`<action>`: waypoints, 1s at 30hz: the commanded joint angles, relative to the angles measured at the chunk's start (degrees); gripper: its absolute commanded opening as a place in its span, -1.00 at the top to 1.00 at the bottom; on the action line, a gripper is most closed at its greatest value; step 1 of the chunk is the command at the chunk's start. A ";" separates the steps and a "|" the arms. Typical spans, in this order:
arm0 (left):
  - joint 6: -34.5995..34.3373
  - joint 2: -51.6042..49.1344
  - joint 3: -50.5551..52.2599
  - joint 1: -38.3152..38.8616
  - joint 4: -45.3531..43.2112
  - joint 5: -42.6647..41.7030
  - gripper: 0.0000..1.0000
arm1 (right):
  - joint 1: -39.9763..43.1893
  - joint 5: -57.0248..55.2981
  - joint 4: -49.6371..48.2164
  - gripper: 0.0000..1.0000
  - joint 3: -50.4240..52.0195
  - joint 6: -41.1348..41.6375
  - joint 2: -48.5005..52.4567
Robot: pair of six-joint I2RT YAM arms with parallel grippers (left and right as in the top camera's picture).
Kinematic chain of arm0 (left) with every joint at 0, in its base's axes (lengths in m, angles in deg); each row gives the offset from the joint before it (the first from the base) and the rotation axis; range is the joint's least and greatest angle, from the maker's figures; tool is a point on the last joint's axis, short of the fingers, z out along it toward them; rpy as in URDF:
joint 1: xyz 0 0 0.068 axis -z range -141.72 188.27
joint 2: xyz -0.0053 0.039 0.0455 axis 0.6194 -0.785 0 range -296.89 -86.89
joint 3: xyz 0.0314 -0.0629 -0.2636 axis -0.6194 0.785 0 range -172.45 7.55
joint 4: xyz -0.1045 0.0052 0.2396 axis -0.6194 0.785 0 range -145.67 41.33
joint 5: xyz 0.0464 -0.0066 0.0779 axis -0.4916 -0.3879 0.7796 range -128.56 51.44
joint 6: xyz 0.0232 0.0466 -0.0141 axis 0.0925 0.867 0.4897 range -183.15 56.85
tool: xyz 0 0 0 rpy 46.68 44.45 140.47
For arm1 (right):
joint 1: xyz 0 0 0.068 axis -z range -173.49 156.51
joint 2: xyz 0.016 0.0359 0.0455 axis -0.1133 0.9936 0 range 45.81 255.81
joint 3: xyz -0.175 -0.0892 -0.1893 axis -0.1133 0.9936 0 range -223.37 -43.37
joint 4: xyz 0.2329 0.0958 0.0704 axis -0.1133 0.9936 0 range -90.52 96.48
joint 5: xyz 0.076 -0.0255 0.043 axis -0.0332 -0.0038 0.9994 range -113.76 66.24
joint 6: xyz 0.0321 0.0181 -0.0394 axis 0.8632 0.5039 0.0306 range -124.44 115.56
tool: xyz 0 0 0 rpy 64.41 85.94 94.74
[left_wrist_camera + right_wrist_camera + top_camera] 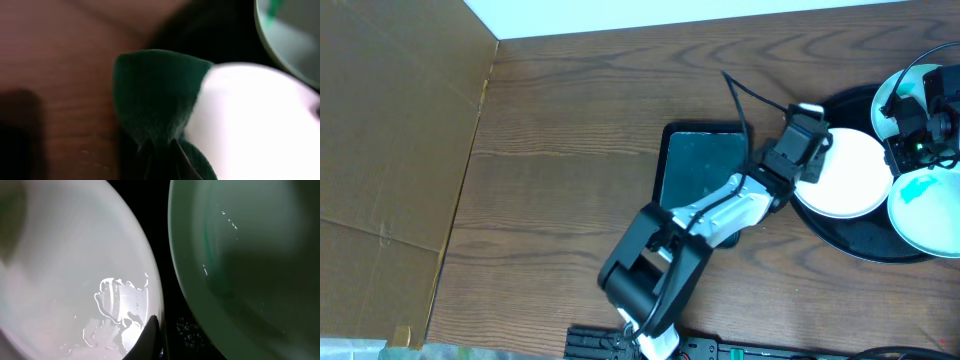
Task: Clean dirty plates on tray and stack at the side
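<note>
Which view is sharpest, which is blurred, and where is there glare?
Overhead: sharp, with even light across the table. Left wrist: badly out of focus, cloth and white plate both soft. Right wrist: bright glare on the wet plate, and the tray gap is near black.

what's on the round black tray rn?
A white plate with the left gripper's cloth at its rim, a teal-smeared plate, a third plate partly hidden by the right arm. Tray floor under them is covered.

A makeshift robotics lab: a wood-grain surface (pixel 570 180) walled by a cardboard sheet (pixel 390 130) far left of the left hand (pixel 812 140), whose black-and-white arm (pixel 720 210) stands on it.
</note>
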 commanded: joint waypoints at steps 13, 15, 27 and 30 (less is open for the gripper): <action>-18.18 -3.52 0.81 -0.52 -3.56 -18.53 0.86 | -0.07 -0.87 -0.24 0.97 -0.46 -0.61 0.76; -15.43 -5.53 0.81 -0.52 -6.25 -18.53 0.86 | -0.07 -0.87 -0.22 0.97 -0.46 -0.59 0.76; -1.86 -8.52 0.81 -2.16 -7.52 -4.55 0.86 | -0.07 -0.87 0.02 0.97 -0.46 -0.61 0.76; -0.96 -8.44 0.81 -3.23 -5.60 -1.68 0.86 | -0.07 -0.90 0.00 0.97 -0.46 -0.61 0.76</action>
